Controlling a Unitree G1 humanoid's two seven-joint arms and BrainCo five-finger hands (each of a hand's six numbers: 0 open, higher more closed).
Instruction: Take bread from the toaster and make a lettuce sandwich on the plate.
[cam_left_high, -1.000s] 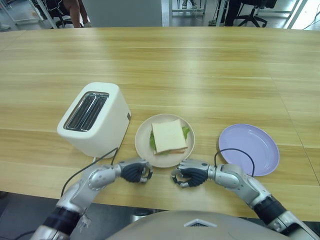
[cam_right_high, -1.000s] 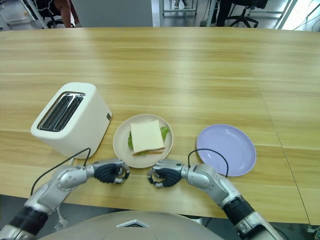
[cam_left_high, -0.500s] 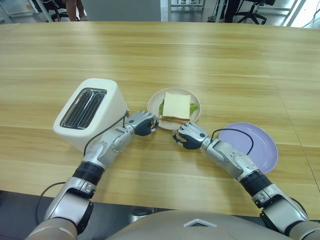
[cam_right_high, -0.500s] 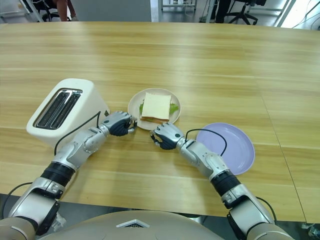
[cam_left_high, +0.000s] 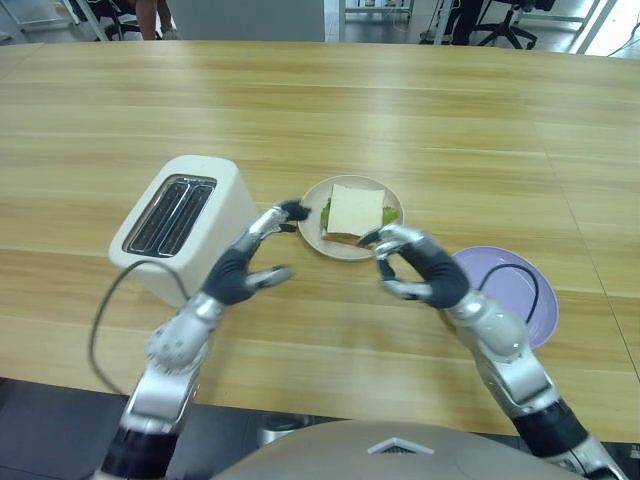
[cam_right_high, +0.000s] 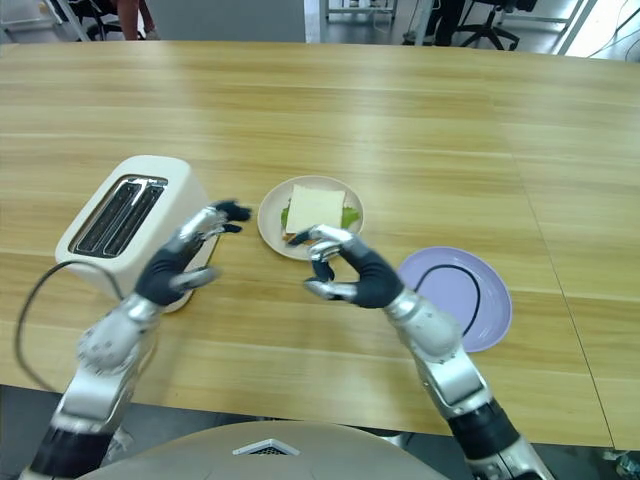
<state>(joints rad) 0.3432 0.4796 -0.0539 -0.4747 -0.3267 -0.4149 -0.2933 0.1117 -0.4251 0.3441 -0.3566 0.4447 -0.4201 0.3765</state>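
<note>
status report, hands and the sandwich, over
Left hand, right hand open, empty, beside round beige plate. White-bread lettuce sandwich sits on it. Nothing blocking.

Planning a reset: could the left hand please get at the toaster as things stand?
Likely yes: the left hand is open and empty close by the toaster, with nothing between them.

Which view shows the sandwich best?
The left eye view: the sandwich on its plate shows nearly whole. In the right eye view, the right robot hand overlaps its near edge.
</note>
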